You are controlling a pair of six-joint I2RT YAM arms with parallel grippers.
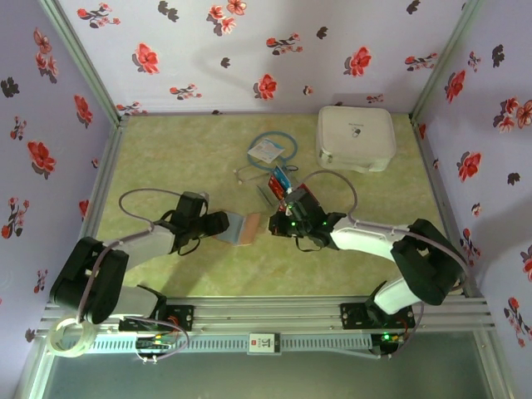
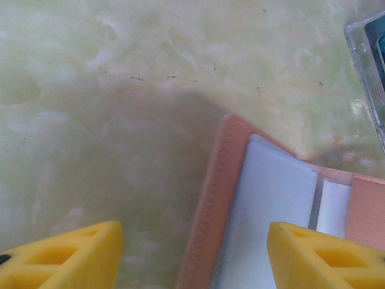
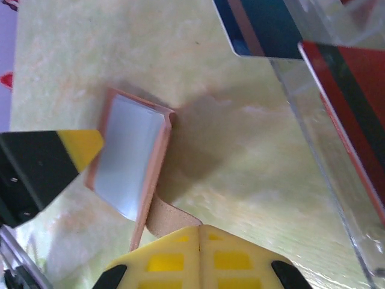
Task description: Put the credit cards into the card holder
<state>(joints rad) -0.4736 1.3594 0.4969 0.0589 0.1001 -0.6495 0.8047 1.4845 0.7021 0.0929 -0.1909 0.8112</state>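
The pinkish-tan card holder lies open mid-table between both grippers, its grey sleeves facing up. My left gripper is open, one yellow finger either side of the holder's stitched left edge. My right gripper is shut, and the holder's tan flap runs in under its fingertips. A blue credit card and a red credit card rest at a clear plastic box just beyond the holder. From above, the credit cards sit behind the right gripper.
A large white square case stands at the back right. A white tag with a blue cord loop lies behind the cards. Flowered walls close in the left, right and back sides of the green marbled table.
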